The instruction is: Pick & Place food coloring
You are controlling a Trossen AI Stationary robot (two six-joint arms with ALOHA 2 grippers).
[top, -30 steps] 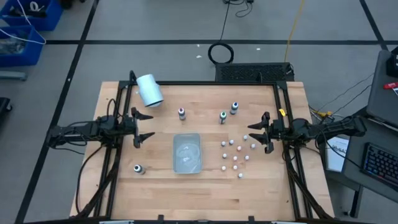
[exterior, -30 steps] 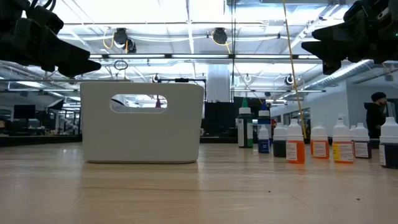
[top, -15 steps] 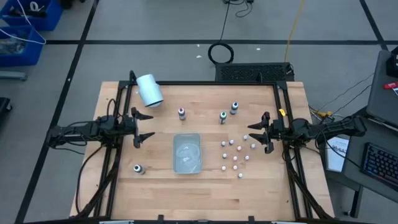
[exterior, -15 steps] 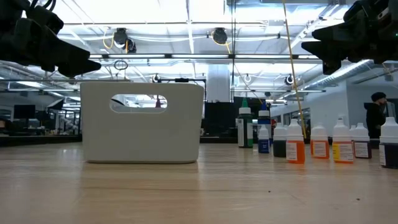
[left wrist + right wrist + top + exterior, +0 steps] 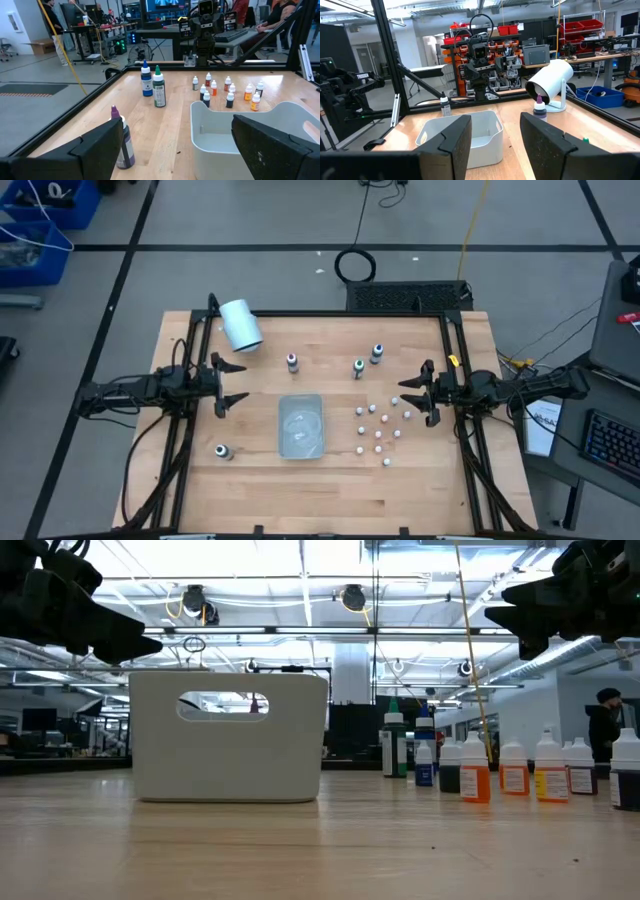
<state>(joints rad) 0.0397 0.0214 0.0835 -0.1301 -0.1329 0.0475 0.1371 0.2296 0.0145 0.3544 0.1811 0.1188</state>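
Wooden table (image 5: pixel 330 480), white tray (image 5: pixel 301 426) mid-table, white cylinder (image 5: pixel 240 325) behind, food coloring (image 5: pixel 378 430) beside spread right hand (image 5: pixel 417 398), left hand (image 5: pixel 236 383) spread.

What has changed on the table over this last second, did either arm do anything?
Nothing visibly changed. The left hand and the right hand hang open at their sides of the table, and the food coloring bottles and the tray lie where they were.

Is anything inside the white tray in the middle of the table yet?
The high view shows the white tray with no bottle in it. The left wrist view shows part of its bare inside; that arm's own finger covers the rest. The small food coloring bottles stand on the table beside it.
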